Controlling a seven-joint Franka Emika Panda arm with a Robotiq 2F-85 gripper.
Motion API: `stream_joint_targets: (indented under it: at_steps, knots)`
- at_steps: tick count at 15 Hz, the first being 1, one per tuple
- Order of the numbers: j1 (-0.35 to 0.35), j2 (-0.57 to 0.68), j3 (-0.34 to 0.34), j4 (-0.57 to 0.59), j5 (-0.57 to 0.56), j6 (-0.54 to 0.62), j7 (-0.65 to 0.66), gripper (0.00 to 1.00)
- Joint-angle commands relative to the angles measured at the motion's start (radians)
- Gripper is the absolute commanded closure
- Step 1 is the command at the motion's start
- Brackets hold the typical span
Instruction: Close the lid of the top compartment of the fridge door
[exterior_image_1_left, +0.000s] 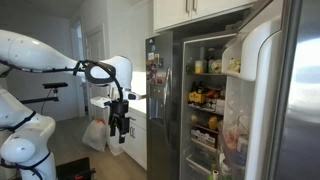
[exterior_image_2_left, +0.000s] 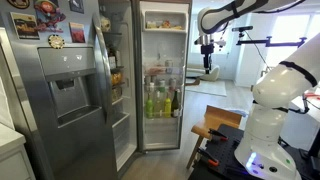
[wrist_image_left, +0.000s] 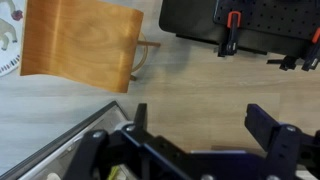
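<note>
**Asker:** Where is your gripper right now?

**Arm:** My gripper (exterior_image_1_left: 118, 126) hangs out in the room, pointing down, well apart from the fridge (exterior_image_1_left: 195, 90). A white bag (exterior_image_1_left: 94, 133) shows just behind it in an exterior view.

**Asker:** Spread or pressed together?

**Arm:** Spread. In the wrist view my two fingers (wrist_image_left: 265, 128) stand well apart, and only the wooden floor (wrist_image_left: 190, 85) shows between them.

**Asker:** What else does the wrist view catch?

**Arm:** A bent-wood seat (wrist_image_left: 85, 45) towards one upper corner and a black frame with red clamps (wrist_image_left: 240, 20) towards the other. Both are on the floor below me.

**Asker:** And the thing you are meant to shut?

**Arm:** The fridge door (exterior_image_1_left: 265, 100) is swung wide, with its white lining turned to the room. The top compartment (exterior_image_1_left: 233, 64) is the uppermost bin on that lining, and something yellowish shows through it. The lid (exterior_image_1_left: 243, 46) looks tipped up above the bin, so the bin is open. It is small in the view, though, and I cannot tell its exact angle.

**Asker:** And inside the fridge?

**Arm:** In an exterior view, bottles (exterior_image_2_left: 160, 100) stand in a row on a lit shelf.
</note>
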Motion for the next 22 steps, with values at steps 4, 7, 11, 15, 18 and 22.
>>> stream_joint_targets:
  at_steps: [4, 7, 11, 15, 18, 22]
  knots:
    - [0.011, -0.001, -0.009, 0.002, -0.004, -0.004, 0.005, 0.00]
    - [0.016, -0.019, 0.000, 0.008, -0.005, 0.047, 0.024, 0.00]
    - [0.028, -0.056, 0.004, 0.067, 0.037, 0.174, 0.063, 0.00]
    - [0.037, -0.114, 0.006, 0.144, 0.083, 0.255, 0.095, 0.00]
    - [0.044, -0.153, 0.009, 0.223, 0.113, 0.302, 0.117, 0.00]
    - [0.042, -0.156, -0.001, 0.315, 0.137, 0.431, 0.175, 0.00]
